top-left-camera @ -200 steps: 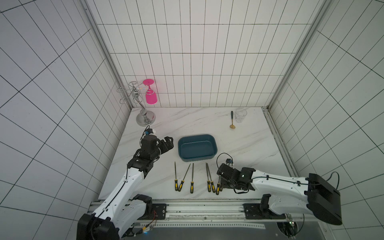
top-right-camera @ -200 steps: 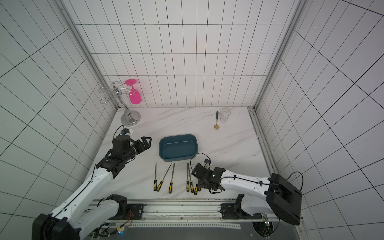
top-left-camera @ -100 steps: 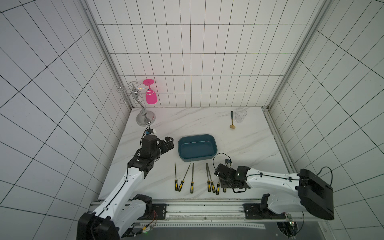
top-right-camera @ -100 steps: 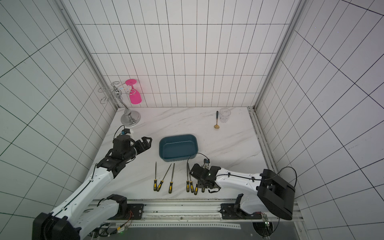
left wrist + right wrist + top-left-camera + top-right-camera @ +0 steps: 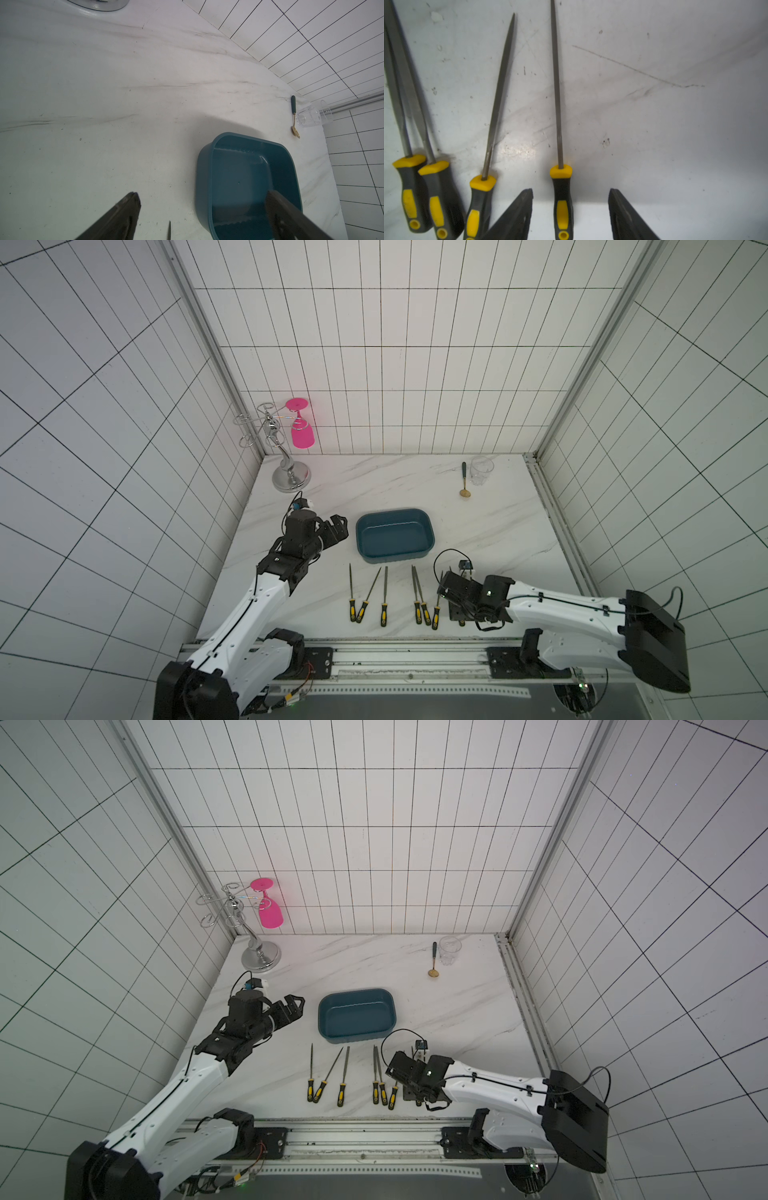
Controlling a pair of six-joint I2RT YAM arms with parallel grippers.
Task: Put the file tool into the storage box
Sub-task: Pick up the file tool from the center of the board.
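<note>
Storage box (image 5: 400,534) (image 5: 355,1039) (image 5: 203,176): shallow teal-blue tub, rounded corners, ridged base, upright, mid-table. File row (image 5: 384,614) (image 5: 341,1094): flat on table at box's 6 o'clock, outside it, black-yellow handles toward 6, grey blades toward 12. Rightmost file (image 5: 562,195): straight, apart from neighbours, mostly hidden in top views.

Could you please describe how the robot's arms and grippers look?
The left arm and right arm have white shells, black joints and thin black cables along them. The left gripper and right gripper are black with tapered fingers. A looping black cable and green light sit near the right gripper.
</note>
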